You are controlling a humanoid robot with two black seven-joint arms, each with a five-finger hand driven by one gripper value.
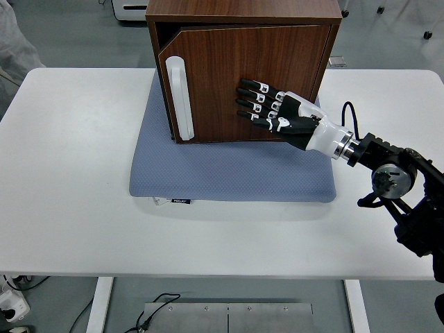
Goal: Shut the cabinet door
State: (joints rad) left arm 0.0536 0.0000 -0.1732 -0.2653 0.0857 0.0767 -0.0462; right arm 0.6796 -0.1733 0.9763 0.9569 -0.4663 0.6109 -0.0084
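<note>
A dark wooden cabinet point(243, 14) stands on a blue-grey mat point(229, 173) at the table's back middle. Its door point(229, 69) is almost flush with the front; only a thin dark gap shows along the top and left edge. A long white handle point(180, 97) runs down the door's left side. My right hand point(267, 107) lies flat against the door's middle, fingers spread and pointing left, holding nothing. The right arm point(388, 173) comes in from the right edge. No left arm is in view.
The white table point(69, 194) spreads wide around the mat. A black cable point(345, 114) loops at my right wrist. A grey draped sheet point(10, 48) shows at the top left corner. Floor and a white appliance lie behind the cabinet.
</note>
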